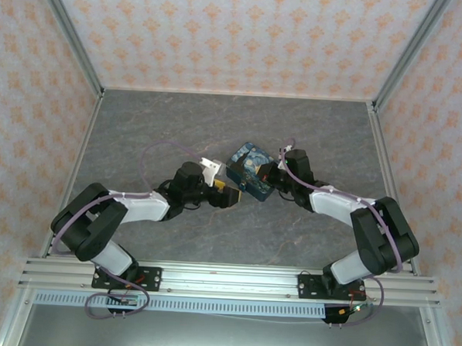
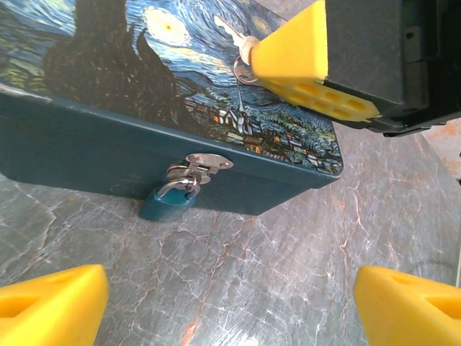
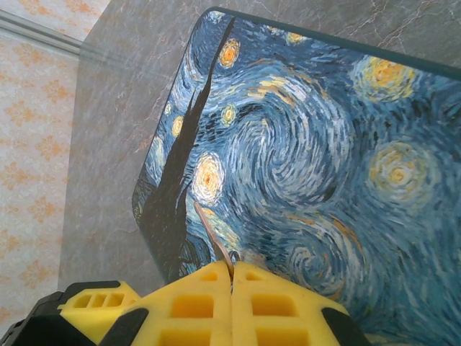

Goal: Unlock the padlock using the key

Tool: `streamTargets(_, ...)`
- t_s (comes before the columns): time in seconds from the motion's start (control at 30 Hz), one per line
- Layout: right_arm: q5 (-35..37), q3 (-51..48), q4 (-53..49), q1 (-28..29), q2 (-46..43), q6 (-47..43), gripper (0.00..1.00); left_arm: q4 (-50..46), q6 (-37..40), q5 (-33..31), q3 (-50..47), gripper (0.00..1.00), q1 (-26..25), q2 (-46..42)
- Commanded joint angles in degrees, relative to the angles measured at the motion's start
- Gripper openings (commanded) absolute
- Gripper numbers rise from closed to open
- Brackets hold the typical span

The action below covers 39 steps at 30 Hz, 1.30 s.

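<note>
The tiny teal padlock (image 2: 166, 205) hangs by its silvery shackle from the hasp (image 2: 207, 162) on the front wall of the dark blue box (image 1: 250, 171). It rests against the box. My left gripper (image 2: 230, 306) is open low in front of the padlock, with bare table between its yellow fingertips. Over the box's painted lid, my right gripper (image 3: 232, 277) is shut on the small silver key (image 3: 209, 232), whose blade points forward. In the left wrist view the key (image 2: 229, 30) pokes out of the right gripper's fingers (image 2: 295, 54), above and to the right of the padlock.
The box lies in the middle of the grey marbled table (image 1: 179, 124), with its lid (image 3: 310, 144) printed with yellow swirls. Patterned walls and metal frame posts (image 1: 71, 37) close in the table. A yellow finger (image 3: 97, 303) of my left gripper shows near the box's corner.
</note>
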Motion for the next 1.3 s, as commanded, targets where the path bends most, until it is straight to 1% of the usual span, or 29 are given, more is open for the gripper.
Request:
streamTargets(0.0,1.75,-0.10,-1.21,-0.29,1.57,-0.01,0.00,4.62,1.95,-0.06,0.49,0.88,-0.63,2.36)
streamTargets(0.13,2.31,-1.97,-0.75,-0.27,2.37,-0.34,0.00,8.21,1.92,0.03,0.64,0.85,-1.33,5.80)
streamTargets(0.2,2.48,-2.93,-0.41,-0.25,2.27,-0.13,0.00,9.87,1.42,-0.10,0.94,0.82,-1.86,7.38)
streamTargets(0.37,3.01,-3.88,0.12,-0.28,2.69,-0.96,0.00,10.56,3.06,-1.59,2.50,0.77,-3.80,10.17)
streamTargets(0.63,2.80,-4.18,0.15,-0.31,2.34,-1.39,0.00,10.68,3.94,-5.13,4.40,0.72,-4.03,12.61)
streamTargets(0.83,2.07,-4.56,0.65,-0.21,2.38,-1.88,0.00,9.76,5.07,-6.84,6.61,0.66,-4.23,14.47)
streamTargets(0.9,2.03,-4.77,0.65,-0.24,2.26,-2.17,0.00,8.12,6.25,-7.92,7.62,0.63,-4.57,14.78)
streamTargets(1.17,1.96,-4.79,0.37,-0.21,1.80,-2.43,0.00,4.83,7.96,-13.35,9.00,0.63,-5.06,15.57)
streamTargets(1.27,1.94,-4.66,0.35,-0.25,1.84,-2.49,0.00,3.58,8.51,-13.86,9.55,0.63,-5.15,16.13)
